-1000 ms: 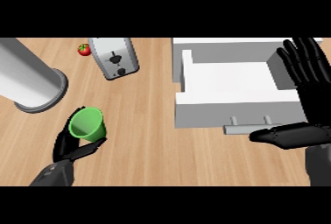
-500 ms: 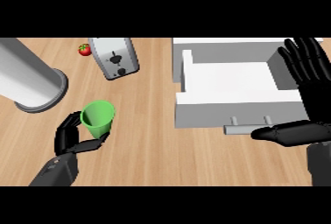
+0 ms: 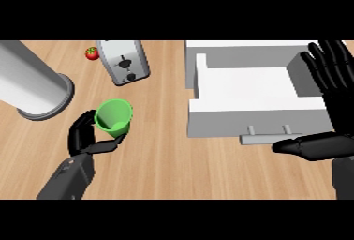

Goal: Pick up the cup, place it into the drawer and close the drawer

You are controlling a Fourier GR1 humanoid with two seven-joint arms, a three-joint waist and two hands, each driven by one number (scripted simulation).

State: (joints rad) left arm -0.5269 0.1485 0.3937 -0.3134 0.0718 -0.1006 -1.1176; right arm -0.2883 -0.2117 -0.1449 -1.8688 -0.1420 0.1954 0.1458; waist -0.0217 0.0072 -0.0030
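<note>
The green cup point(image 3: 113, 117) sat in the grasp of the left robot hand point(image 3: 87, 138) at the lower left of the wooden surface point(image 3: 180, 168), its open mouth turned toward the viewer and tilted a little. The black fingers point(image 3: 81, 125) curled round the cup's left side and the thumb point(image 3: 104, 146) pressed in under its base, so the hand was clamped on the cup. Whether the cup touched the surface or hung just above it could not be told.

The white drawer point(image 3: 249, 96) stood pulled open at the upper right, well apart from the cup, with its bare inside showing and its grey handle point(image 3: 269, 137) on the front edge facing the robot.

The right robot hand point(image 3: 333, 70) showed at the right edge beside the drawer, fingers straight and spread apart, pointing up and holding nothing; its thumb point(image 3: 304, 145) lay out to the left just below the drawer handle.

At the upper left a large grey cylinder point(image 3: 31, 86) stood on the surface, just above and to the left of the cup. A silver toaster point(image 3: 123, 61) lay near the top, between the cylinder and the drawer, and a small red tomato point(image 3: 91, 53) sat just beside the toaster's left edge
</note>
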